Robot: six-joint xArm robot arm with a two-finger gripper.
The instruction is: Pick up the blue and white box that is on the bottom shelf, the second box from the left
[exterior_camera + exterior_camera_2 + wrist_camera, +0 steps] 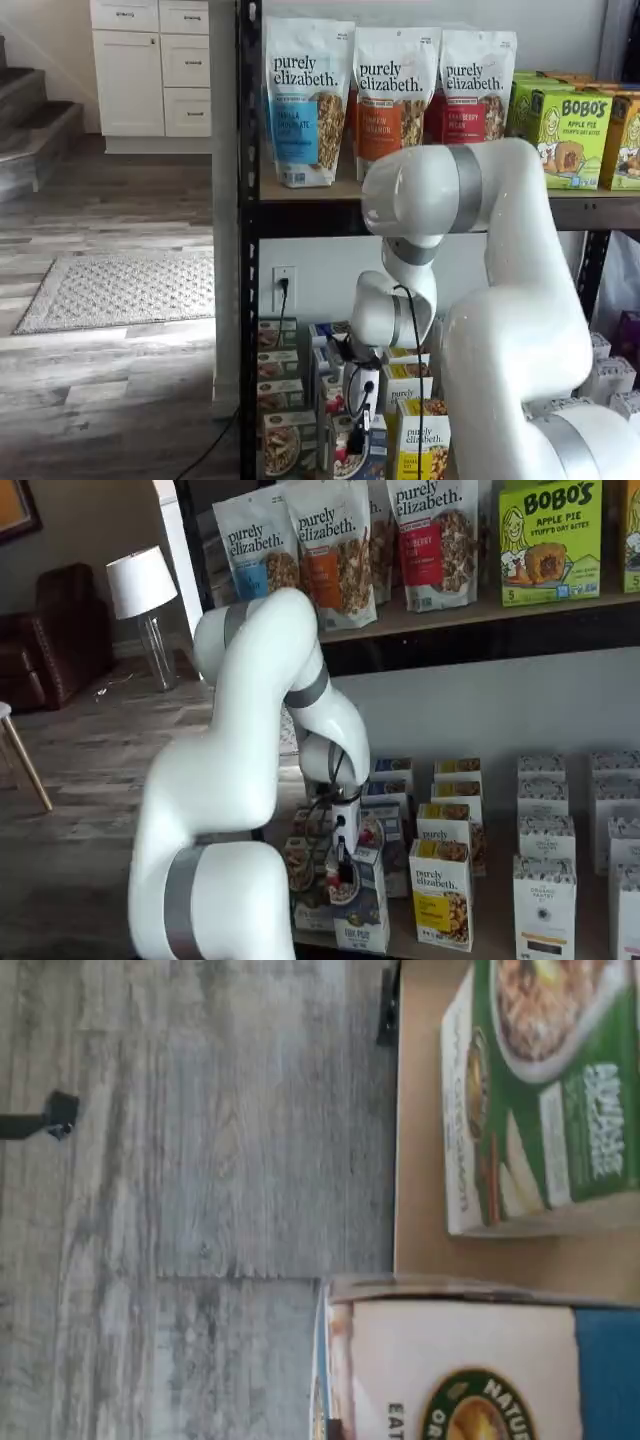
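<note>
The blue and white box [364, 917] stands at the front of the bottom shelf [480, 950], with a white top and a dark blue lower part. It also shows in a shelf view [372, 452] and, close up and turned on its side, in the wrist view [470, 1360]. My gripper [340, 868] hangs right at the box's top front corner, and it shows in the other shelf view [354, 437] too. Its black fingers are seen side-on with no clear gap, so I cannot tell whether they hold the box.
Green cartons [284, 442] of the same design stand to the left, one also in the wrist view [545, 1090]. Yellow cartons [441, 892] and white boxes [544, 905] stand to the right. Granola bags [306, 100] line the upper board. A black rack post [248, 250] is at the left.
</note>
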